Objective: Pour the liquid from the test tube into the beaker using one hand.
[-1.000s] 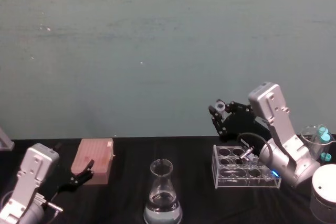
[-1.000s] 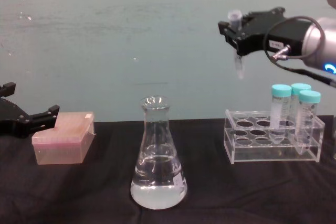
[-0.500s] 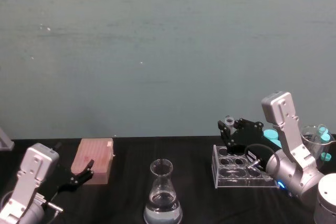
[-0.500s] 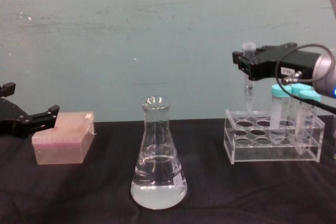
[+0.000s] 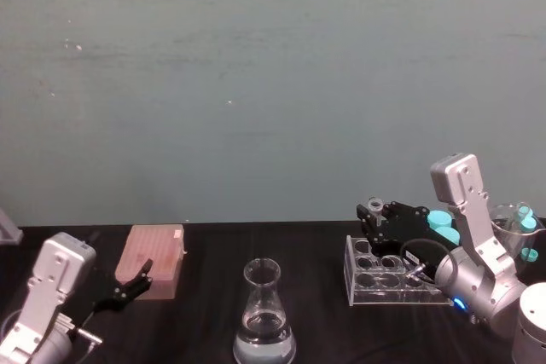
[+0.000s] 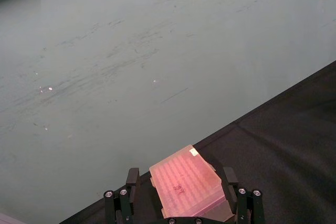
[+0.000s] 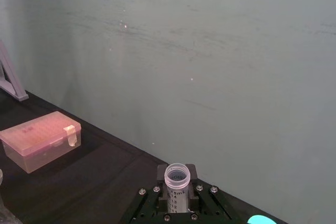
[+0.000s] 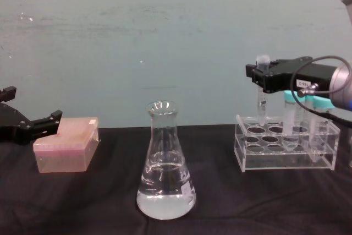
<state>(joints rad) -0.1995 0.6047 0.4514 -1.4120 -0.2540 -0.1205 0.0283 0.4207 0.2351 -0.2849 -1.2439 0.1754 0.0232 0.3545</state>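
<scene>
— Looking from the head view, where is the test tube (image 5: 374, 208)?
— Upright in the right gripper (image 5: 373, 219), over the clear rack's (image 5: 394, 283) rear corner; the conical flask (image 5: 265, 317) sits well to the robot's left.
— And the chest view?
— Long axis vertical, jaws clenched just below the rim, its tip seemingly dipping into a rack well, though that's hard to judge. Blue-capped tubes (image 8: 292, 119) stand behind.
— Right wrist?
— Open rim between the fingers (image 7: 158, 182).
— Left gripper (image 8: 22, 122)?
— Parked by the pink tip box (image 8: 67, 145), jaws released, farther from the tube.

Pink tip box (image 8: 66, 143) on black table (image 8: 82, 202) — blue-capped tubes (image 8: 291, 116) racked.
</scene>
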